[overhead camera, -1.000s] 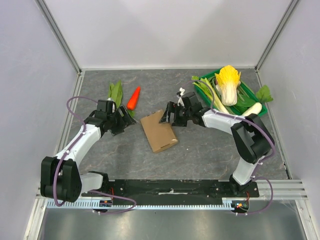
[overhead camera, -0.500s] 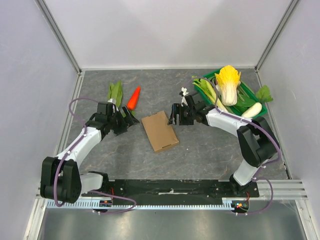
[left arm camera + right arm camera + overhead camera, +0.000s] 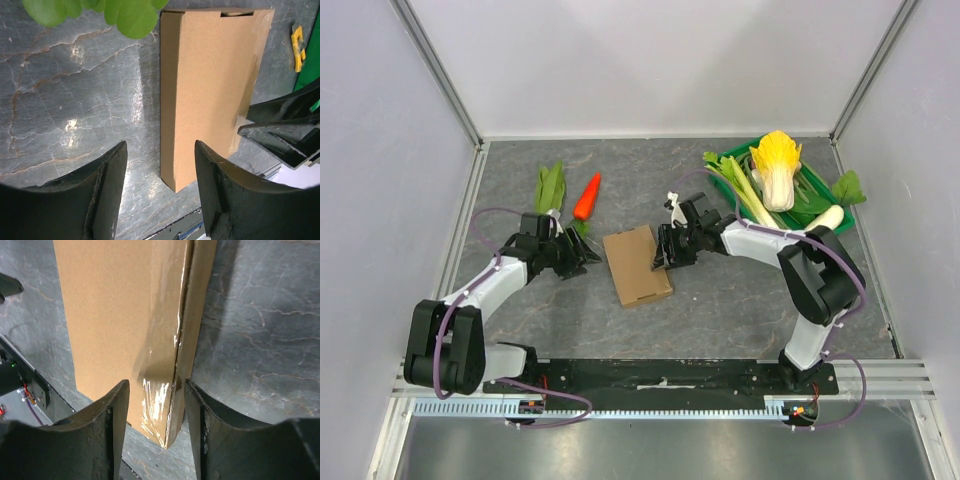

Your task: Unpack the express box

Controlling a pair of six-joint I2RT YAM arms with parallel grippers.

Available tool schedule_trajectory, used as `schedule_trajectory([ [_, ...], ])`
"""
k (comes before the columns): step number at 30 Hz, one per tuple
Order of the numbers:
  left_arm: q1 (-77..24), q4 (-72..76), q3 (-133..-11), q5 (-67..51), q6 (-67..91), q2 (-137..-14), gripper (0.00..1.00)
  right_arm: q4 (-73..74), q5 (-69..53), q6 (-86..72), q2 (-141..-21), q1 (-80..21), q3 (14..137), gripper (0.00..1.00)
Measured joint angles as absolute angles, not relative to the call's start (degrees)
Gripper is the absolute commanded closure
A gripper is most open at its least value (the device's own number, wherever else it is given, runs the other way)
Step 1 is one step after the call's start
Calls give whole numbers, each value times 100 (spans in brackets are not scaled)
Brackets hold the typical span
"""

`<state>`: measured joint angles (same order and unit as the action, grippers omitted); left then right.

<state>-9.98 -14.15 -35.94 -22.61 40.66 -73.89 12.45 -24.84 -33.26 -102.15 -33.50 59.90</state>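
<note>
At centre of the surface (image 3: 740, 300), express box (image 3: 637, 265) lies flat, closed; left gripper (image 3: 585, 252) released, just beside its left edge; right gripper (image 3: 663, 256) half-open, straddling its right edge, nothing clamped

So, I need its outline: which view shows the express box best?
Top external: nearly the whole express box shows, lying flat. Left wrist shows most of it; right wrist part of its face and a glossy edge up close.
</note>
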Motion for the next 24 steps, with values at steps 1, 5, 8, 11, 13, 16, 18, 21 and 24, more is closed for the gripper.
schedule_trajectory([
  [1,-998,-1439,-3625,-2255,4064,-7389,37,1267,-2523,-3328,-10206,-3358,5990,39],
  [5,-998,-1490,-3820,-2228,4062,-7389,32,1643,-2147,-3236,-10084,-3409,6040,24],
  [8,-998,-1487,-3918,-2206,4053,-7387,18,2012,-1437,-3096,-9865,-3391,6193,17],
  [11,-998,-1500,-3951,-2169,4036,-7378,6,2193,-819,-2823,-9655,-3275,6438,13],
  [13,-998,-1540,-3962,-2128,4018,-7360,3,2206,-329,-2451,-9607,-3188,6676,12],
  [16,-998,-1619,-3975,-2099,3988,-7264,6,2265,316,-1761,-9668,-3079,7028,12],
  [18,-998,-1627,-3981,-2106,3966,-7203,11,2386,646,-1297,-9841,-3006,7301,12],
  [21,-998,-1625,-3981,-2178,3933,-7188,16,2532,943,-707,-10235,-2899,7671,12],
  [24,-1000,-1614,-3981,-2351,3935,-7207,18,2738,993,-145,-10770,-2655,7994,12],
])
